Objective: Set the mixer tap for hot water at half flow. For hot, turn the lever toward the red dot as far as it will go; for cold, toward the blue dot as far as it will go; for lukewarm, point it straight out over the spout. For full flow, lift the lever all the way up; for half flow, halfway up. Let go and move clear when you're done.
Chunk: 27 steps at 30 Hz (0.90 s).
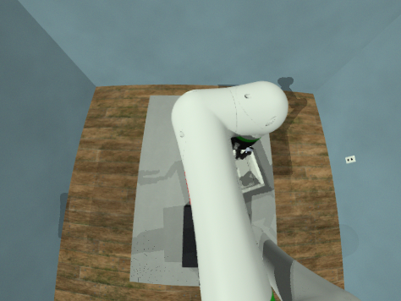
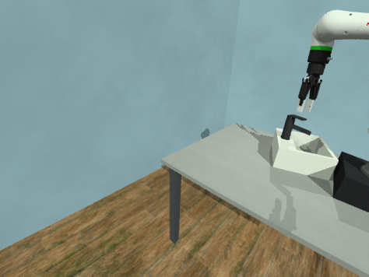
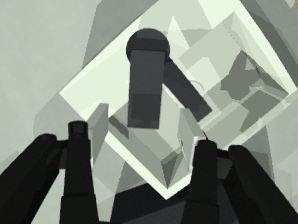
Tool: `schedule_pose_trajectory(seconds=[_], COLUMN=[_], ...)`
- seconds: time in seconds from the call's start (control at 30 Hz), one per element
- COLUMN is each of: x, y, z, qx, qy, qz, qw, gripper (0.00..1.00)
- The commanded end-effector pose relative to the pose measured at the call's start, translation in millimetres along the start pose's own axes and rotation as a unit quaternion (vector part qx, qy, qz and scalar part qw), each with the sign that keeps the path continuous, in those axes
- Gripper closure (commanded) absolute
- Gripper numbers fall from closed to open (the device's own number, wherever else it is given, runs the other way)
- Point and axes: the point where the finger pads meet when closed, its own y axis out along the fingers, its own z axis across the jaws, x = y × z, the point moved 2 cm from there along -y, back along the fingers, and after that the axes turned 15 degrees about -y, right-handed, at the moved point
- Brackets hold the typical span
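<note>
A black mixer tap [image 2: 290,127] stands at the back rim of a white basin [image 2: 302,154] on the grey table. Its flat lever [image 2: 298,117] lies low and its spout [image 2: 303,131] reaches out over the bowl. My gripper [image 2: 305,105] hangs a little above the tap, pointing down, fingers partly open with nothing between them. In the wrist view the lever [image 3: 147,88] points toward me from the round tap top, and the spout [image 3: 184,91] runs off to the lower right. My fingers stand either side of the lever's end, above it. I see no red or blue dots. From above, the arm hides most of the tap, and the gripper [image 1: 242,150] shows over the basin [image 1: 250,172].
A black box [image 2: 353,180] sits on the table right of the basin, also seen from above [image 1: 189,235]. The table edge runs along the front left, with one leg [image 2: 174,205] in view. Blue walls stand behind the basin.
</note>
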Motion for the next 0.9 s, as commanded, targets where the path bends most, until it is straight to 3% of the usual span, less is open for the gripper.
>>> schedule_pose_trajectory(seconds=[0.0, 0.07, 0.1, 0.87], x=[-0.1, -0.1, -0.1, -0.1], y=[-0.5, -0.5, -0.5, -0.5], z=[0.0, 0.0, 0.0, 0.0], qx=[0.000, 0.000, 0.000, 0.000], qy=[0.000, 0.000, 0.000, 0.000], qz=[0.000, 0.000, 0.000, 0.000], qw=[1.000, 1.000, 1.000, 1.000], gripper=[0.57, 0.57, 1.00, 1.00])
